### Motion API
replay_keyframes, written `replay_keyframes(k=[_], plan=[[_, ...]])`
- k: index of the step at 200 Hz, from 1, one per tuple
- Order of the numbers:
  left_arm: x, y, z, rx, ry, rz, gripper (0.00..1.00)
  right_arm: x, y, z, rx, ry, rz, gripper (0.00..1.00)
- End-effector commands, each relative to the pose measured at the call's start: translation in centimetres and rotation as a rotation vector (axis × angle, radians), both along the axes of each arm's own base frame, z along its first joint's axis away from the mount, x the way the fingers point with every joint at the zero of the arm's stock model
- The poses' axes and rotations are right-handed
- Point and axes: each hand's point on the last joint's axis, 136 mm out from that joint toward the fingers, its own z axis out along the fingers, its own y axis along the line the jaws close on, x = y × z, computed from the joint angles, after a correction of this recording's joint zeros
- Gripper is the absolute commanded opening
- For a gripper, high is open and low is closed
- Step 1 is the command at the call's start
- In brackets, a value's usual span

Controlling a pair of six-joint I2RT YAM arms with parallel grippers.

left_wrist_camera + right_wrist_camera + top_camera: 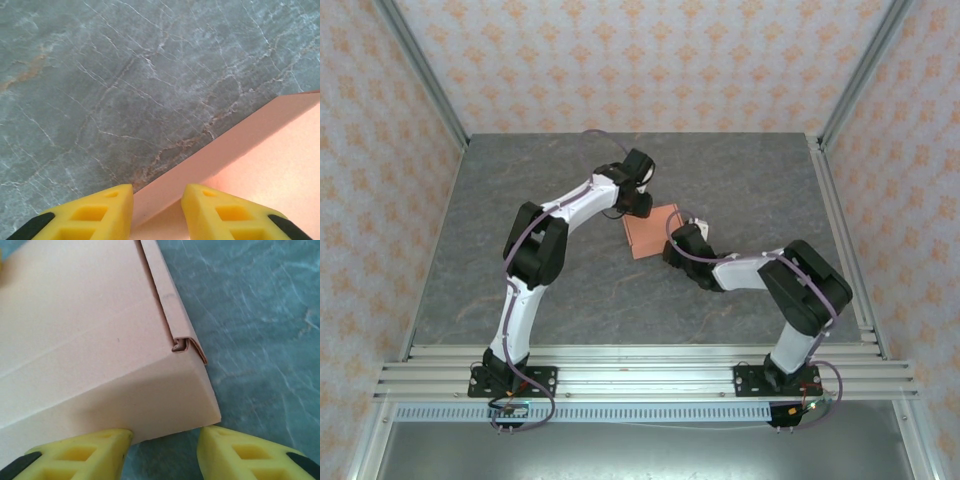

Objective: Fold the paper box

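Observation:
The paper box (652,232) is a salmon-orange closed box lying flat on the middle of the table, between both arms. My left gripper (638,208) is at its far-left edge. In the left wrist view the box's side wall and top (280,150) run diagonally, and my left gripper (157,191) straddles that edge with its jaws apart, one finger over the table and one over the top. My right gripper (676,245) is at the near-right corner. There the box (100,315) shows a tucked tab (181,345), and my right gripper (166,434) is open, its tips touching the lower edge.
The grey marbled table (520,220) spreads out around the box. An aluminium frame rail (840,230) runs along the right side and another (640,370) along the front by the arm bases. Patterned walls close in the back and sides.

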Motion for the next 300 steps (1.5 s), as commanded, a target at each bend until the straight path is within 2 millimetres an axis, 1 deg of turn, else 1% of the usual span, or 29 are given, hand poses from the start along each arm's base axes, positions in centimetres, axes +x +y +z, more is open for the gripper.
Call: replay_keyframes(k=[1,33,51,64,88,106,115,135,144,185,209,229,249,277,300], plan=[[-6.0,0.7,-6.7,0.091,0.27,-0.066,0.34,2.9,1.0,0.2,0.134,-0.117,-0.055,0.45],[-6.2,0.6,-6.6,0.083,0.275,-0.069,0.33,3.7,2.1,-0.5,0.171,-0.096,-0.062,0.45],[-6.2,0.5,-6.6,0.08,0.276,-0.069,0.33,3.8,2.3,-0.8,0.193,-0.082,-0.07,0.44],[-6.2,0.5,-6.4,0.077,0.273,-0.066,0.33,3.5,2.2,-0.8,0.198,-0.082,-0.076,0.44],[-5.7,0.8,-5.6,0.086,0.246,-0.045,0.33,2.7,1.0,-0.8,0.169,-0.066,-0.102,0.44],[-5.0,1.2,-4.3,0.106,0.208,-0.014,0.34,1.9,-0.1,-0.7,0.14,-0.049,-0.127,0.44],[-4.5,1.5,-3.4,0.114,0.176,0.008,0.38,1.5,-0.6,-0.6,0.127,-0.043,-0.137,0.44],[-3.4,2.1,-1.6,0.132,0.112,0.046,0.4,0.8,-1.4,-0.4,0.113,-0.034,-0.147,0.45],[-3.0,2.1,-0.9,0.132,0.09,0.058,0.42,0.6,-1.5,-0.2,0.111,-0.036,-0.145,0.45],[-1.0,1.3,2.2,0.077,-0.002,0.101,0.44,0.6,-1.5,1.1,0.104,-0.048,-0.134,0.45],[0.1,1.1,3.3,0.042,-0.035,0.133,0.47,0.7,-1.4,1.5,0.102,-0.05,-0.127,0.45],[0.8,0.7,3.0,-0.018,-0.024,0.154,0.47,0.5,-1.5,1.4,0.098,-0.043,-0.128,0.45],[1.6,0.5,2.5,-0.059,-0.023,0.183,0.45,0.4,-1.6,1.2,0.098,-0.034,-0.132,0.45],[2.6,0.2,2.0,-0.061,-0.025,0.208,0.4,0.5,-1.3,1.0,0.103,-0.027,-0.126,0.44],[3.0,0.2,1.0,-0.042,0.004,0.225,0.38,0.6,-1.0,1.0,0.114,-0.022,-0.119,0.43]])
